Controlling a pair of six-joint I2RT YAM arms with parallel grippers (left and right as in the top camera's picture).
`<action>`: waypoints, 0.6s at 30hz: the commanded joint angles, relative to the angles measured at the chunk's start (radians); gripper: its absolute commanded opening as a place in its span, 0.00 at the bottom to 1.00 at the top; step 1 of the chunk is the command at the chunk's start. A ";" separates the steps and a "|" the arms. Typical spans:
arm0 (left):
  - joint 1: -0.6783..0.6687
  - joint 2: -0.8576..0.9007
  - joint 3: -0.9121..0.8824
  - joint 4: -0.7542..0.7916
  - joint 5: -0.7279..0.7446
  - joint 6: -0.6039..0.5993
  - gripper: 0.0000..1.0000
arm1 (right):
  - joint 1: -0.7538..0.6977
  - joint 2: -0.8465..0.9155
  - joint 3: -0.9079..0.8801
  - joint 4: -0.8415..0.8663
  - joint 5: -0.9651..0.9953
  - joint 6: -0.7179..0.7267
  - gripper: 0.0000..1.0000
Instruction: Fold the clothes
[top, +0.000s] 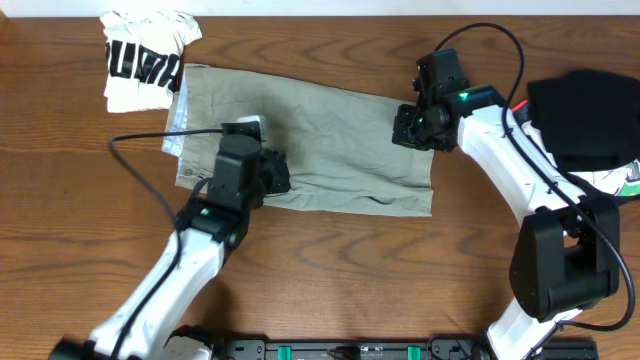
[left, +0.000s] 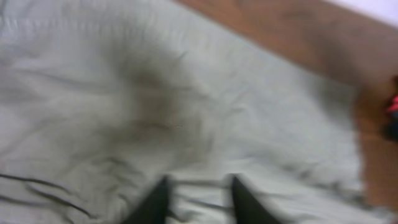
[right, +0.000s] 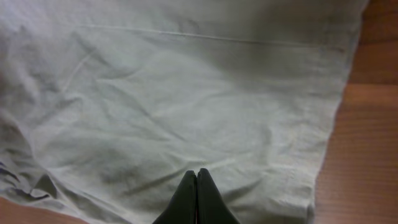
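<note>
The khaki shorts (top: 340, 140) lie flat on the wooden table, waistband to the left and leg hems to the right. My left gripper (top: 272, 172) is over their left-middle part. In the left wrist view its fingers (left: 199, 183) are open, with wrinkled, blurred fabric (left: 155, 106) between and beyond them. My right gripper (top: 415, 125) is over the shorts' right end. In the right wrist view its fingers (right: 197, 175) are shut together with nothing seen between them, just above the cloth (right: 174, 106) near the hem.
A white printed tee (top: 145, 60) lies crumpled at the back left, touching the shorts' corner. A black garment (top: 585, 120) lies at the right edge on pale items. Bare wood table (top: 350, 270) shows in front of the shorts.
</note>
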 joint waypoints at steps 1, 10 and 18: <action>0.023 0.098 0.055 0.007 -0.005 0.076 0.06 | 0.017 -0.006 -0.032 0.036 0.003 0.010 0.02; 0.034 0.305 0.189 0.066 0.089 0.085 0.06 | 0.101 0.056 -0.134 0.283 -0.051 0.018 0.02; 0.044 0.439 0.189 0.085 0.084 0.089 0.06 | 0.157 0.163 -0.143 0.305 0.002 0.063 0.02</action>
